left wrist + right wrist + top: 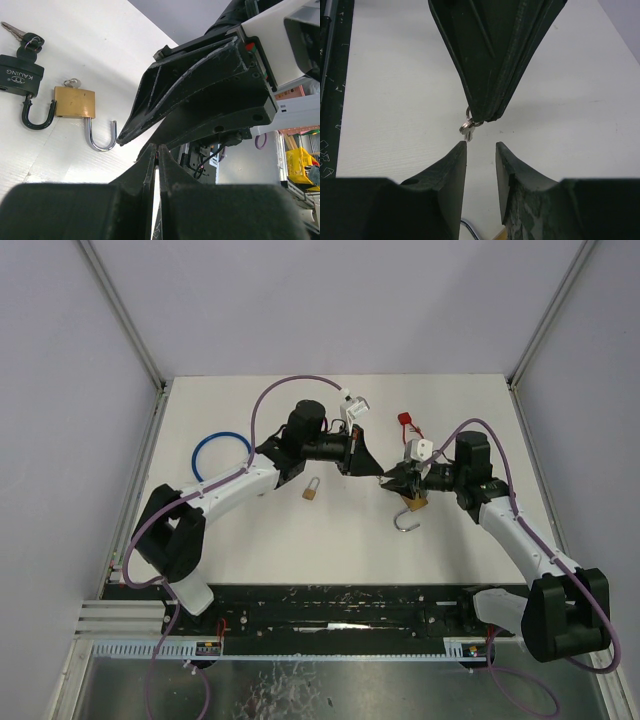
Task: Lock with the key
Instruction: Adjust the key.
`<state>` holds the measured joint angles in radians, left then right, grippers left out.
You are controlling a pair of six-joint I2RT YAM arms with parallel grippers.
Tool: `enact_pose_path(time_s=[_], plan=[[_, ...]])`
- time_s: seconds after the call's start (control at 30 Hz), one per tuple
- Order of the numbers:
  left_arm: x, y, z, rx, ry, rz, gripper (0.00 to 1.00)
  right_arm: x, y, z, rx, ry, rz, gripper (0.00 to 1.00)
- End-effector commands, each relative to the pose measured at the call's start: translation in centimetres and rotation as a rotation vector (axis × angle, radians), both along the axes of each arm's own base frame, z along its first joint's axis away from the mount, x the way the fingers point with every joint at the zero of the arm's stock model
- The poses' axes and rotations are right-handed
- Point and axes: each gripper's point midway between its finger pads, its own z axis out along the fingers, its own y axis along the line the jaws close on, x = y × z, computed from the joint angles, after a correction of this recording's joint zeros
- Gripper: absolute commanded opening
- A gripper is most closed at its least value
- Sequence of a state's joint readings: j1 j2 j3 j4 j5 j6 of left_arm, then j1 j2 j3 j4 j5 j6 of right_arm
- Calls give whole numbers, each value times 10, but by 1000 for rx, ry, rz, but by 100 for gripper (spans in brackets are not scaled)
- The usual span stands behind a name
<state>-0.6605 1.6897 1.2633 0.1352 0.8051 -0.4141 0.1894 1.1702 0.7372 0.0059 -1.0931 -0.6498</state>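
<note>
Near the brass padlock (75, 101), which lies flat on the white table (250, 540) with its shackle swung open, the left gripper (482, 117) has its fingers pressed together on the ring of a small silver key (466, 129), which dangles from their tips. The right gripper (481, 150) faces it tip to tip, fingers apart and touching nothing, the key just short of the gap. A black padlock (20, 75) lies just beside the brass padlock, also unlatched.

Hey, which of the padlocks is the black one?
The black padlock stamped KAIJING, lying left of the brass padlock in the left wrist view; the other is gold-coloured.
</note>
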Motion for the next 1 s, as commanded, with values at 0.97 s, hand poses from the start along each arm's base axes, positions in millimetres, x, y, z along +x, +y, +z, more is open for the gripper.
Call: enact_pose_path(time_s=[0.97], plan=[[-7,-2,15,-56,-46,-27,0,-8,11,19,68,7,20,32]])
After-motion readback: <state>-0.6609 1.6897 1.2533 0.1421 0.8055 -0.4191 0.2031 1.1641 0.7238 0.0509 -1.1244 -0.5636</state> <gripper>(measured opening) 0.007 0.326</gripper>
